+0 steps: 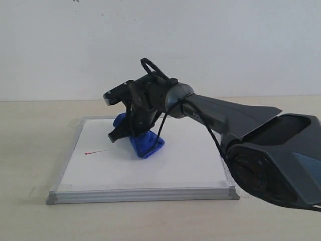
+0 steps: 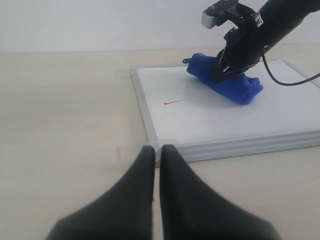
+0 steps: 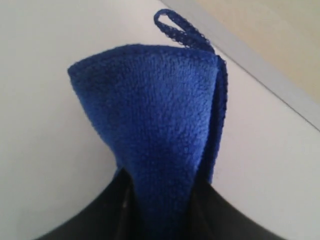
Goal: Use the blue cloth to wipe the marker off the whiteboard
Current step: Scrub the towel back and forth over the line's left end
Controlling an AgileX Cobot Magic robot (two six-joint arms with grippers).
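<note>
The whiteboard (image 1: 150, 173) lies flat on the table with a short red marker (image 1: 95, 151) line near its left side. My right gripper (image 1: 125, 131) is shut on the blue cloth (image 1: 145, 143), which rests on the board just right of the marker line. In the right wrist view the blue cloth (image 3: 160, 135) is pinched between the black fingers (image 3: 100, 210), its hanging loop pointing toward the board's frame. From the left wrist view the marker (image 2: 176, 101), the blue cloth (image 2: 230, 85) and the whiteboard (image 2: 240, 120) show. My left gripper (image 2: 156, 149) hovers shut over the table, off the board's corner.
The board's silver frame (image 1: 140, 195) stands slightly above the beige table (image 1: 30, 150). A black cable (image 1: 213, 138) hangs from the right arm over the board. A plain wall stands behind.
</note>
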